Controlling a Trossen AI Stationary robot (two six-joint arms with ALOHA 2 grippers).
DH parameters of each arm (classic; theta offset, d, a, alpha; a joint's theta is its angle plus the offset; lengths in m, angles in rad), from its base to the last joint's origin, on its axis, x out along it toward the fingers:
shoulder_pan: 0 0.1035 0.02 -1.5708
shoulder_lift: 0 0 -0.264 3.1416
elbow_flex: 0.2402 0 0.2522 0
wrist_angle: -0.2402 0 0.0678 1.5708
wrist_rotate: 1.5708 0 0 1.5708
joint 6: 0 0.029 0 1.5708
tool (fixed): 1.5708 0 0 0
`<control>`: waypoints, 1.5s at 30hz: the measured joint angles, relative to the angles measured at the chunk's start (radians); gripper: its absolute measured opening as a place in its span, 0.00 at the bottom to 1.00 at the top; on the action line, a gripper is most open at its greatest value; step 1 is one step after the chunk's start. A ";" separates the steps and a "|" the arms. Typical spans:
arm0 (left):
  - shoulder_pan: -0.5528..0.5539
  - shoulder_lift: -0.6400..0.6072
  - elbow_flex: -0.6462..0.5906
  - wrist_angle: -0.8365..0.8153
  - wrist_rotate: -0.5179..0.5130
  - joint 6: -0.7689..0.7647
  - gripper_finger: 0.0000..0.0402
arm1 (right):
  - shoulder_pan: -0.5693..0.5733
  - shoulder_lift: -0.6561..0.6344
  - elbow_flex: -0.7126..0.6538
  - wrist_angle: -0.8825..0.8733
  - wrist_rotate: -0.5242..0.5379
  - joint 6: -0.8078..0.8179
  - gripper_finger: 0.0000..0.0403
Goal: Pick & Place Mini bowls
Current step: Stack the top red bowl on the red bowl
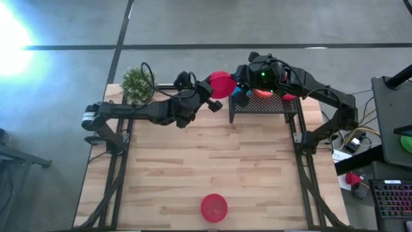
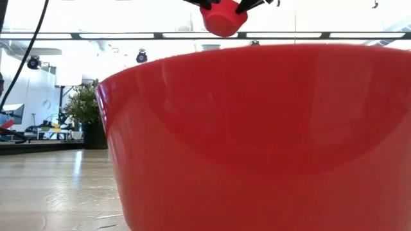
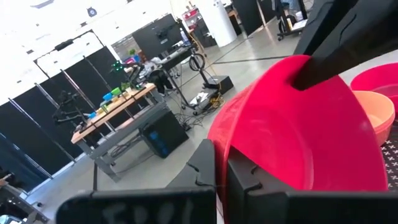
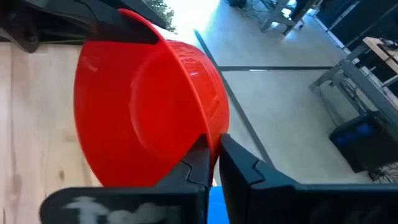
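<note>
Smooth round red bowl [image 1: 221, 84] pinched at its rim by both left gripper [image 1: 212, 96] and right gripper [image 1: 239, 84]; wire rack [image 1: 261, 106] beside; second red bowl [image 1: 214, 207] well apart.

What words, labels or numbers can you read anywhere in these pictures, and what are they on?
None can be read.
White marks on the left gripper, shut on a red mini bowl: too blurred.
White marks on the right gripper, shut on the same bowl: too blurred.

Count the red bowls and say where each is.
3. First bowl: table's front edge. Second bowl: gripped by left tool and right tool. Third bowl: at the rack, where more may hide.
</note>
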State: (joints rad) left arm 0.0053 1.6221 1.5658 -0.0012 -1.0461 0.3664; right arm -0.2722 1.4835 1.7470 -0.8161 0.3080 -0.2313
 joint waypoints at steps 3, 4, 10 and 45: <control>-0.001 0.000 0.000 0.001 -0.018 0.001 0.00 | 0.000 0.001 0.000 0.001 -0.001 0.000 0.03; -0.002 0.000 0.000 0.001 -0.024 0.004 0.01 | 0.000 0.001 0.000 0.001 -0.003 0.000 0.03; -0.008 -0.001 0.000 0.012 -0.001 0.019 0.12 | 0.000 0.004 0.000 -0.002 -0.019 0.008 0.02; -0.072 -0.026 0.001 0.001 -0.018 -0.061 0.25 | -0.576 -0.261 0.000 -0.598 -0.108 0.459 0.03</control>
State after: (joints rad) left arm -0.0666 1.5963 1.5665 -0.0002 -1.0642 0.3058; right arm -0.8484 1.2229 1.7466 -1.4137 0.2005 0.2275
